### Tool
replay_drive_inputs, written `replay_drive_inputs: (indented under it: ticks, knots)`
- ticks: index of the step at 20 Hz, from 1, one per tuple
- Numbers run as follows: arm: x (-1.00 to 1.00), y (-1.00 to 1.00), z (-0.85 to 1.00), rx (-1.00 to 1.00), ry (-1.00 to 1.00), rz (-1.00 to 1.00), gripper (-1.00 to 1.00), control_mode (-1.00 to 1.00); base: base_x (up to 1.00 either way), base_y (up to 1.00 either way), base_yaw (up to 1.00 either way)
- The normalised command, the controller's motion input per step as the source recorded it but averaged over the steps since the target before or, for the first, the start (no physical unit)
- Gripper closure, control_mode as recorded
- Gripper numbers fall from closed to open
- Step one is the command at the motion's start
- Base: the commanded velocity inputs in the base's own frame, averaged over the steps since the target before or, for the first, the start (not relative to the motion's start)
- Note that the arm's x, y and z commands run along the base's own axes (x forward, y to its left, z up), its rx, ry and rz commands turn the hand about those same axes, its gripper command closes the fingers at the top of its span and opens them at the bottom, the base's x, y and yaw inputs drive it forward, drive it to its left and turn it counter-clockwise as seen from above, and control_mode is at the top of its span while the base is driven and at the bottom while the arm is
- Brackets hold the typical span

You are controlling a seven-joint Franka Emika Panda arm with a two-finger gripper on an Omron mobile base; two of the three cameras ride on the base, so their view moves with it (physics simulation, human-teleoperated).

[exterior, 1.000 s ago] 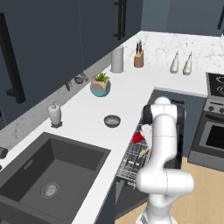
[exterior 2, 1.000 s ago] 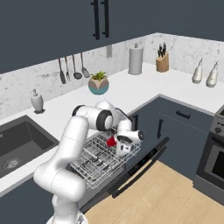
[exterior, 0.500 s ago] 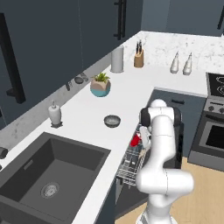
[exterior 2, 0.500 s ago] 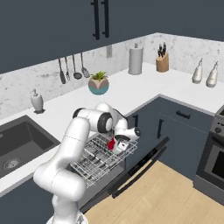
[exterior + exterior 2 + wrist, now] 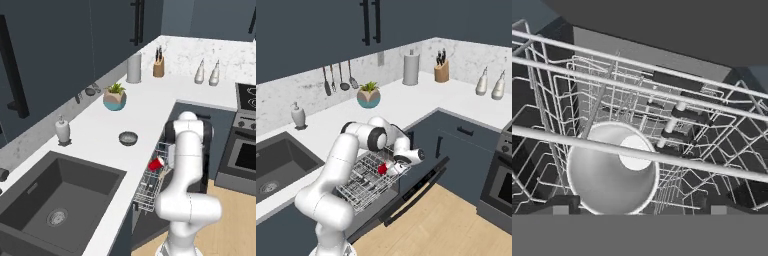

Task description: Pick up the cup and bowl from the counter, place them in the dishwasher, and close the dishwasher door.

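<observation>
cup (image 5: pixel 612 170) rim cut by bottom band; gripper (image 5: pixel 387 169) finger spread hidden behind cup

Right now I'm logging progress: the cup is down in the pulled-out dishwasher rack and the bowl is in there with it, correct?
Not quite. The cup is down in the pulled-out dishwasher rack, but the bowl is on the counter, between the sink and the plant pot, as the left base view shows.
</observation>
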Motion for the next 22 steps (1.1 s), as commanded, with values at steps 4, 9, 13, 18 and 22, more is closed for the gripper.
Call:
replay_drive_inputs:
  ticks: [4,9,13,18,22]
  knots:
    - [-0.7,-0.32,0.99,0.21,0.0,-0.09,-1.0,-1.0,0.0,0.0,0.0]
    - [-0.58,-0.04,1.0,0.15,-0.05,0.02,-1.0,-1.0,0.0,0.0,0.0]
    - [-0.43,0.12,1.0,0.01,-0.22,0.13,-1.0,-1.0,0.0,0.0,0.0]
    - [-0.4,0.41,1.0,-0.04,-0.27,0.22,-1.0,-1.0,0.0,0.0,0.0]
    - [-0.18,0.64,0.89,-0.19,-0.27,0.27,-1.0,-1.0,0.0,0.0,0.0]
